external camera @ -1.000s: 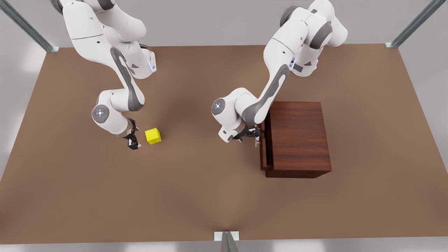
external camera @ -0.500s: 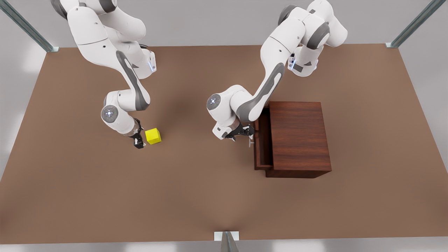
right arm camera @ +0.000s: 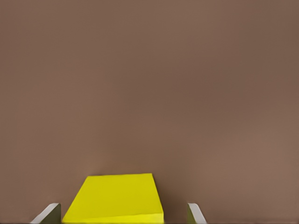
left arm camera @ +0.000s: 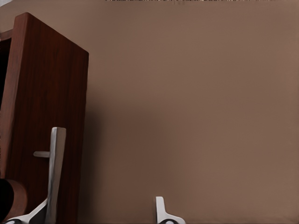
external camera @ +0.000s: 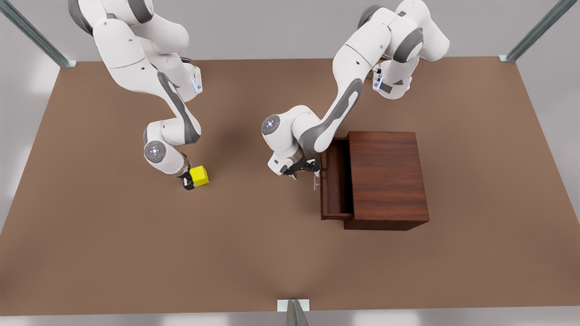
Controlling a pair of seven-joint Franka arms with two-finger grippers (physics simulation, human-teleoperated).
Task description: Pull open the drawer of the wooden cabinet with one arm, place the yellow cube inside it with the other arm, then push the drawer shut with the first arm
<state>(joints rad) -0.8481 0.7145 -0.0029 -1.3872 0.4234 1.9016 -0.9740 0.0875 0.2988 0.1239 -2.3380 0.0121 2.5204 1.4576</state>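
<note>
With the right hand (external camera: 189,182) spread open around the yellow cube (external camera: 199,175), an off-centre closure could nudge it aside, while the left hand (external camera: 312,174), fingers apart, may slip off the drawer (external camera: 335,181) handle.

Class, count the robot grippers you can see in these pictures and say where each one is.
2. The left gripper is at the drawer handle, on the front view's right; the right gripper is around the yellow cube, fingers apart.
</note>
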